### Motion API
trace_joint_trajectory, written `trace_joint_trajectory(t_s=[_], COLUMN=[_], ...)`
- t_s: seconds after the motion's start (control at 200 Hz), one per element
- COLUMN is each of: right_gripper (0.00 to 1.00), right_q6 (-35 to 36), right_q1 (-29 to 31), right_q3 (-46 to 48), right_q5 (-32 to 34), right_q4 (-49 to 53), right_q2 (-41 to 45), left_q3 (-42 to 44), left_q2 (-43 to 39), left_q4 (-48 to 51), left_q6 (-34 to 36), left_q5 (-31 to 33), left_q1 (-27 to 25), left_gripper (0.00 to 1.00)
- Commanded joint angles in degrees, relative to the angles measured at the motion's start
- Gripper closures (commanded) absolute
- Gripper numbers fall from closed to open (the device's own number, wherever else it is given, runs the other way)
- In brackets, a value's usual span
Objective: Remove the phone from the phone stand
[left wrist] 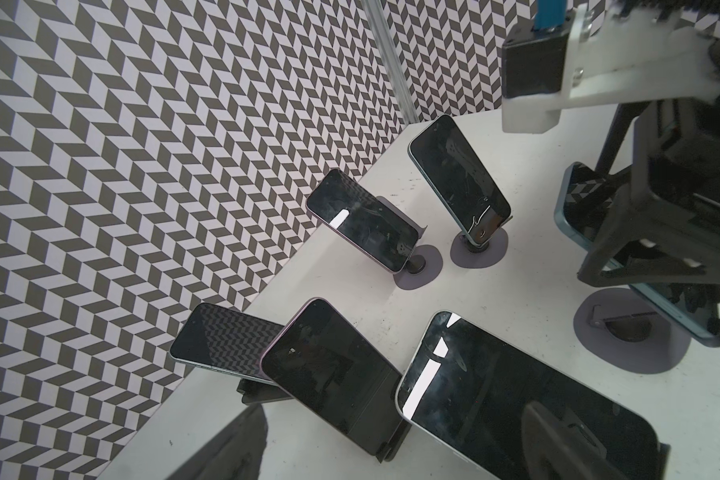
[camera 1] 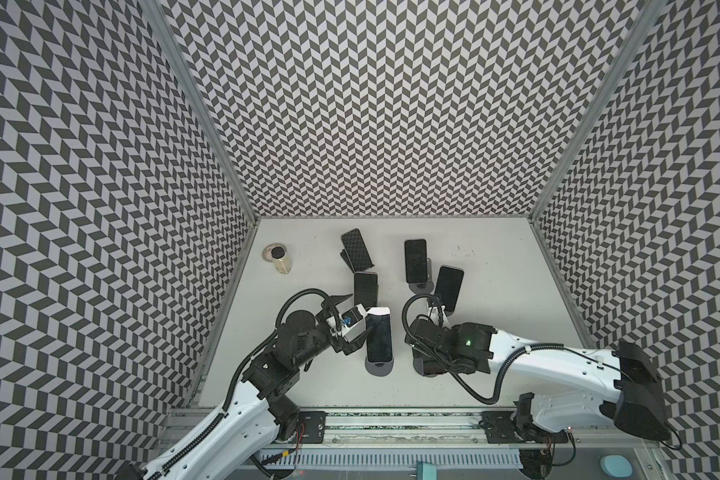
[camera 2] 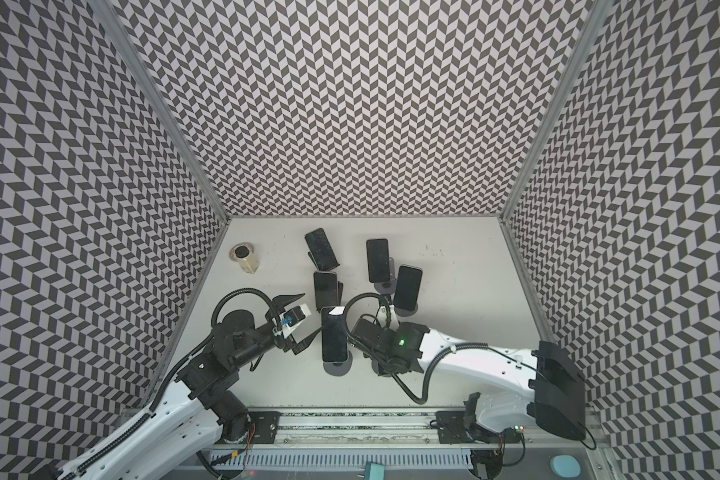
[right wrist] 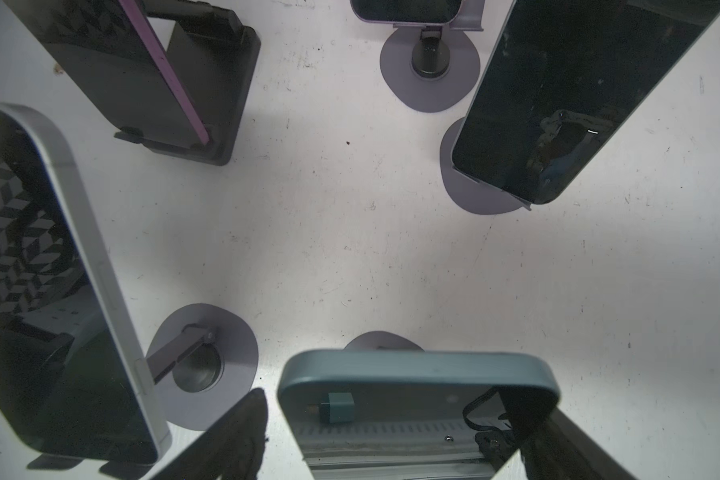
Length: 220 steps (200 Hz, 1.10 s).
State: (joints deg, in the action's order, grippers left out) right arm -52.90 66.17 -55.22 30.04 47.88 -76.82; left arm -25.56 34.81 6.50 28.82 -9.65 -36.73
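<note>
A jar (camera 1: 276, 258) stands at the back left of the desk (camera 1: 495, 270), well apart from six phones, each on a stand (camera 1: 379, 369). The back-left phone (camera 1: 356, 248) is behind the mid-left phone (camera 1: 365, 289), which is behind the front phone (camera 1: 379, 338). To their right, the back-right phone (camera 1: 415, 260) is just beside the right phone (camera 1: 449, 288). The sixth phone (right wrist: 416, 370) sits between the jaws of the right gripper (right wrist: 387, 395), right of the front phone.
</note>
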Motion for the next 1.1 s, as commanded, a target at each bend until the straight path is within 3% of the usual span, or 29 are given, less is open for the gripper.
trace_joint_trajectory(t_s=[0.0, 0.486, 1.097], right_gripper=[0.09, 0.14, 0.30], right_q6=[0.0, 0.9, 0.7], right_q1=[-0.6, -1.3, -1.4], right_q3=[0.8, 4.6, 5.8], right_q5=[1.2, 0.7, -0.1], right_q4=[-2.8, -6.5, -7.8], right_q2=[-0.4, 0.0, 1.5], left_q3=[0.2, 0.4, 0.2], left_q2=[-0.7, 0.2, 0.6], left_q4=[1.7, 1.3, -0.4], left_q6=[0.2, 0.1, -2.2], left_q5=[0.4, -0.6, -0.5], left_q1=[-0.2, -0.2, -0.2], left_gripper=[0.04, 0.04, 0.05])
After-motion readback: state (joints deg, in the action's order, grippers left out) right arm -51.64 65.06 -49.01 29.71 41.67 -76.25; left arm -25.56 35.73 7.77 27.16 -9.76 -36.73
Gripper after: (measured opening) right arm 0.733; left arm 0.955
